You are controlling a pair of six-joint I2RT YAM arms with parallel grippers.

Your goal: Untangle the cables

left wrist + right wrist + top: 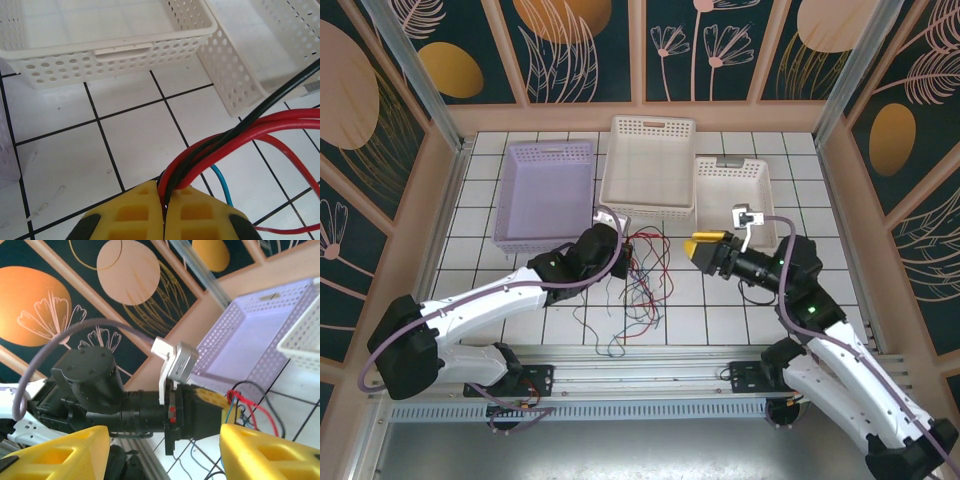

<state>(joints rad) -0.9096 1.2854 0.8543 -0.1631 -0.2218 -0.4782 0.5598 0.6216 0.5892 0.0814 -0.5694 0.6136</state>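
Overhead, the white tiled tabletop (720, 310) carries three perforated baskets along its far side: a lilac basket (545, 190) on the left, a large white basket (650, 160) in the middle and a small white basket (732, 195) on the right, each showing its bare floor. The cables (640, 280) are outside all of them, a loose tangle of red, blue and dark strands on the tiles just in front of the large white basket, between the two arms. The left arm reaches forward and to the right from its base, its wrist close to the near corner of that basket. The right arm is bent at the elbow, with its forearm level and pointing left towards the tangle. The left wrist view makes the grip plain: the left end effector (164, 200) is fully closed on a bunch of red and black strands that rise from between its yellow fingers, with a blue strand beside them. From above, the right end effector (700, 245) hangs beside the tangle. Its own wrist view shows its fingers spread wide with nothing between them, facing the left arm's wrist.
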